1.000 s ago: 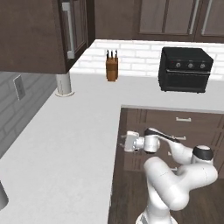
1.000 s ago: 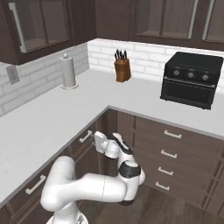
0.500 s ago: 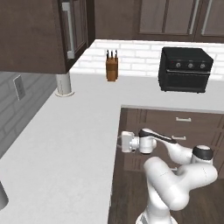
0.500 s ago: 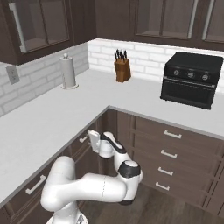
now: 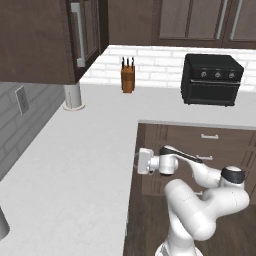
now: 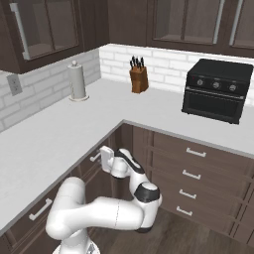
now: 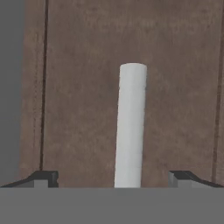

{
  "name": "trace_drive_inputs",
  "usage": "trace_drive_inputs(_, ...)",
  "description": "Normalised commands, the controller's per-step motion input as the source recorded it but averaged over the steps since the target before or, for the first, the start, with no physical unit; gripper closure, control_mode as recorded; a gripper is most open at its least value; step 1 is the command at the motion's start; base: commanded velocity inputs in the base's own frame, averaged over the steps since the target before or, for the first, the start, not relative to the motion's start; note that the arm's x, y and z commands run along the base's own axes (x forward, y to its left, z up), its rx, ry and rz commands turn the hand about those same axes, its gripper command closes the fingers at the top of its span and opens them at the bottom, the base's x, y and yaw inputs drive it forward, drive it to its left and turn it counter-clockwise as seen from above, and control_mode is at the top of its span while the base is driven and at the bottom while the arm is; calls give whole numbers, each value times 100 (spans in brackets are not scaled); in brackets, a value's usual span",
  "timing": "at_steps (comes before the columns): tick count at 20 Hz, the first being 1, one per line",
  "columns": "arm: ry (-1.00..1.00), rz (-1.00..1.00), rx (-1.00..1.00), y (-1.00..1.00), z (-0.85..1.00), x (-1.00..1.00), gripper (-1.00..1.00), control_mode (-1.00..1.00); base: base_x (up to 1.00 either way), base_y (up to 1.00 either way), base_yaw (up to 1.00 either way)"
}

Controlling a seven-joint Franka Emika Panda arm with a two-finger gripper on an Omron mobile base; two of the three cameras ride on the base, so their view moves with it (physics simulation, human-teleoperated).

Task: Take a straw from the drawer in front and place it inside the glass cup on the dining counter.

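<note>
The dark brown drawer front (image 7: 83, 96) is right before the hand, its silver bar handle (image 7: 130, 124) running up between my two fingertips. My gripper (image 7: 113, 178) is open, one fingertip on each side of the handle and neither touching it. From the base, my gripper (image 5: 136, 162) sits right at the cabinet face just under the white counter's edge, at the drawer handle (image 6: 95, 156). The straw is hidden. The glass cup and the dining counter are out of view.
A white L-shaped counter (image 5: 75, 150) runs above the drawer. On it stand a knife block (image 5: 128, 79), a black toaster oven (image 5: 210, 80) and a paper towel roll (image 5: 72, 96). Several more drawers (image 6: 191, 166) line the right cabinet run.
My gripper has moved a little further left, closer to the drawer front under the counter edge. Nothing else has moved.
</note>
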Motion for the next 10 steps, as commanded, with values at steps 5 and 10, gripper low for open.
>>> trace_drive_inputs(5,0,4,17,0,-63,12,-100,-100,0,0,0)
trace_drive_inputs(10,0,2,11,0,-62,29,-100,-100,0,0,0)
